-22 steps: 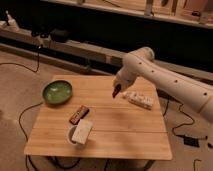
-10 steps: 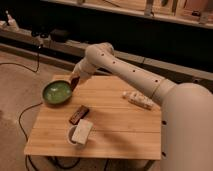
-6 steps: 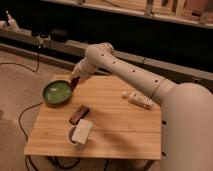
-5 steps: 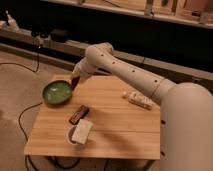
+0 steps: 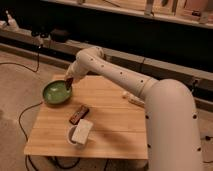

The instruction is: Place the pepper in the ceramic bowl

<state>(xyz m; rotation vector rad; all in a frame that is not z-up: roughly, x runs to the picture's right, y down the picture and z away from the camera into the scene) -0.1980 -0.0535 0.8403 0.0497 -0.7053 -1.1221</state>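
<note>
So the green ceramic bowl (image 5: 56,93) sits near the tabletop's (image 5: 112,125) far left corner, its left side right up against the left edge, with barely any wood showing beyond the rim there. The tool (image 5: 69,83) is right at the bowl's right rim, hanging just over the edge of it, and there's a small dark red-brown thing pinched at its tip that looks like the pepper (image 5: 69,83), so it's closed down on that. Can't tell if the pepper touches the glaze or is just above it. The white arm (image 5: 107,65) reaches in from the right of the bowl, crossing over the far half of the tabletop, and the big white body of it fills the right side of the view. Toward the front from the bowl, a flat dark-brown bar (image 5: 78,114) lies diagonally, apart from the bowl with a strip of bare wood between them. Further front again, a white cup (image 5: 76,135) with a pale block (image 5: 83,131) in it, close to the front edge. Right of the bowl, past the arm, a pale packet (image 5: 131,97) peeks out near the arm's body. The widest open wood is the middle stretch right of the bar and cup.
</note>
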